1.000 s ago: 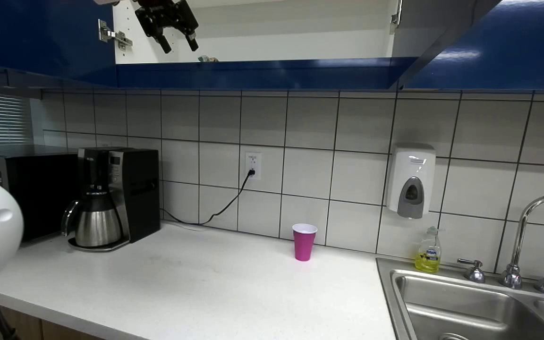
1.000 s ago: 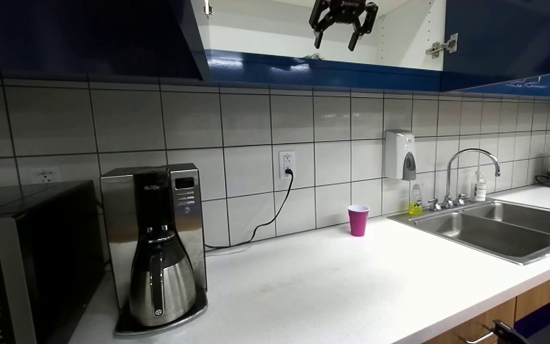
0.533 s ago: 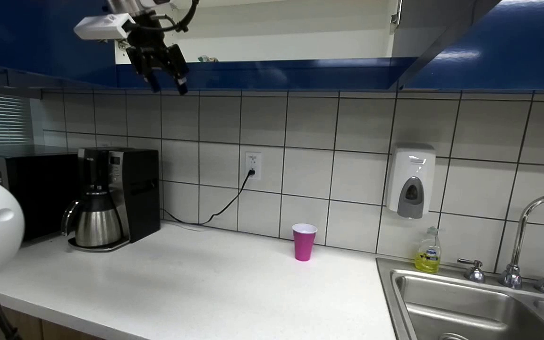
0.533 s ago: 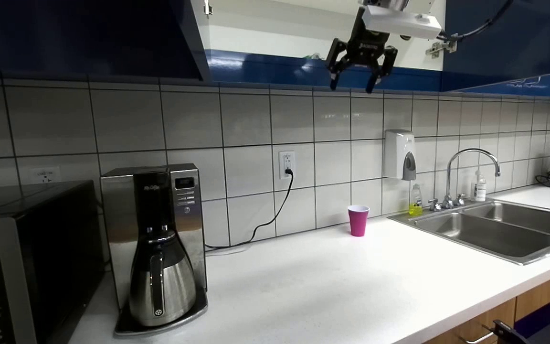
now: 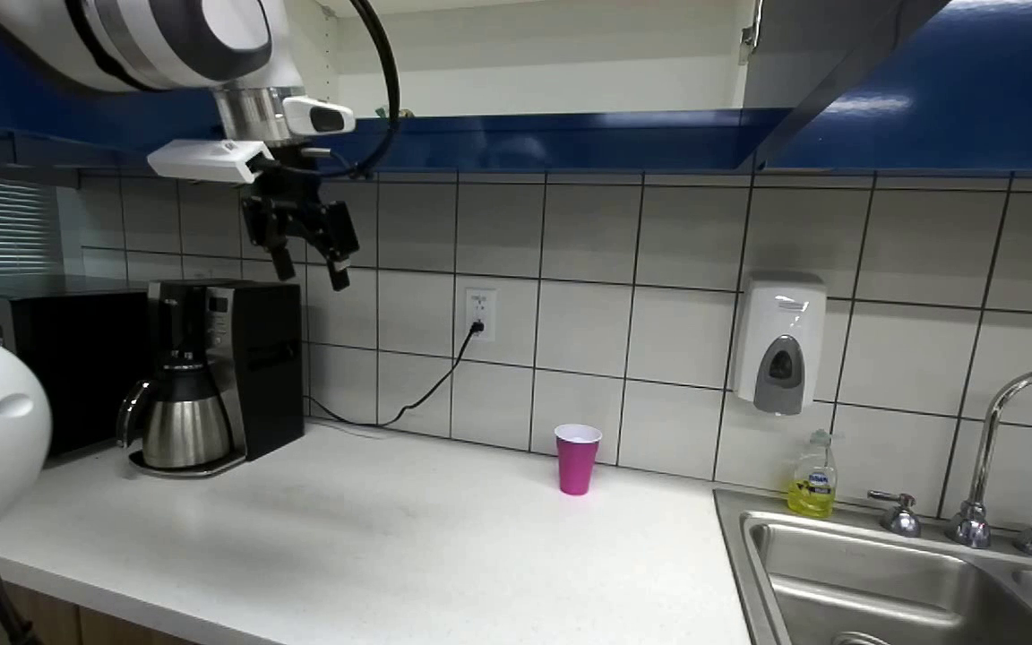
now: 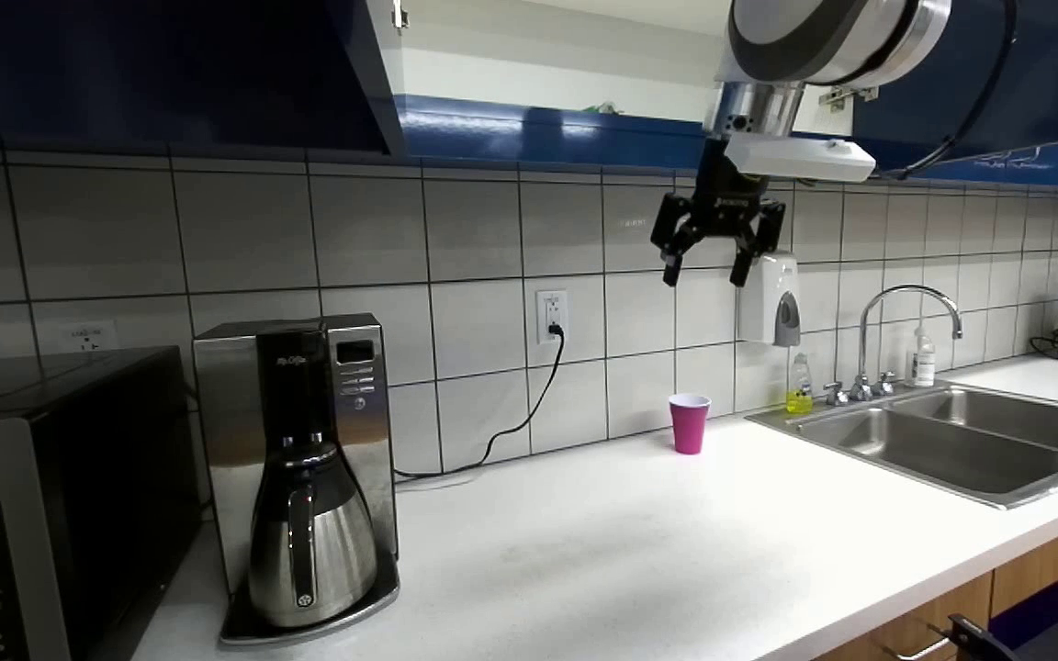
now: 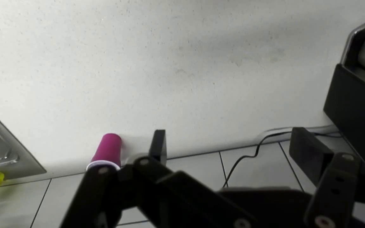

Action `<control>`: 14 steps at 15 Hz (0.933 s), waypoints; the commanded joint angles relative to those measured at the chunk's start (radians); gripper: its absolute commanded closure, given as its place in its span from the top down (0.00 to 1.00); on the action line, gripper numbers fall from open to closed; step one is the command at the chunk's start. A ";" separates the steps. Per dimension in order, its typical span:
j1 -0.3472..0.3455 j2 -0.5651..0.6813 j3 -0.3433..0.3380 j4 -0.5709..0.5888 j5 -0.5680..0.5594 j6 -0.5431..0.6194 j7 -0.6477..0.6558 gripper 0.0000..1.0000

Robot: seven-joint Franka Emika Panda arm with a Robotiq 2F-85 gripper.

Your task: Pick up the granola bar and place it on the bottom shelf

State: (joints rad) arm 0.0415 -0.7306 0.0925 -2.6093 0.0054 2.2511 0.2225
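Note:
The granola bar (image 6: pixel 604 108) shows as a small green bit above the blue trim of the overhead cabinet; most of it is hidden by the trim. It also shows in an exterior view (image 5: pixel 406 113), partly behind the arm's cable. It lies on the bottom shelf, whose blue front trim (image 5: pixel 552 141) also shows in an exterior view (image 6: pixel 511 128); the board's top is hidden from below. My gripper (image 5: pixel 311 274) is open and empty, pointing down below the cabinet and above the counter. It also shows in an exterior view (image 6: pixel 705 277) and the wrist view (image 7: pixel 228 136).
A pink cup (image 5: pixel 577 461) stands on the white counter (image 5: pixel 391 546) near the tiled wall. A coffee maker (image 6: pixel 299 477) and microwave (image 6: pixel 70 496) stand at one end, a sink (image 6: pixel 951 441) at the other. A black cord (image 6: pixel 529 413) runs along the wall. Open blue cabinet doors hang overhead.
My gripper has come down from in front of the open cabinet to below its blue trim, still open and empty. More of the arm is in view. The granola bar has not moved.

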 commanded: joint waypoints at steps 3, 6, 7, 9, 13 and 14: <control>0.003 0.020 -0.008 -0.121 -0.010 0.122 -0.092 1.00; 0.017 0.047 -0.017 -0.171 0.005 0.194 -0.119 1.00; 0.021 0.057 -0.019 -0.186 0.010 0.211 -0.126 1.00; 0.033 0.107 -0.031 -0.162 0.036 0.169 -0.124 1.00; 0.031 0.139 -0.041 -0.168 0.060 0.097 -0.110 1.00; 0.030 0.152 -0.044 -0.160 0.060 0.072 -0.114 1.00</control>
State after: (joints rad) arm 0.0716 -0.6017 0.0612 -2.7821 0.0445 2.3847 0.1278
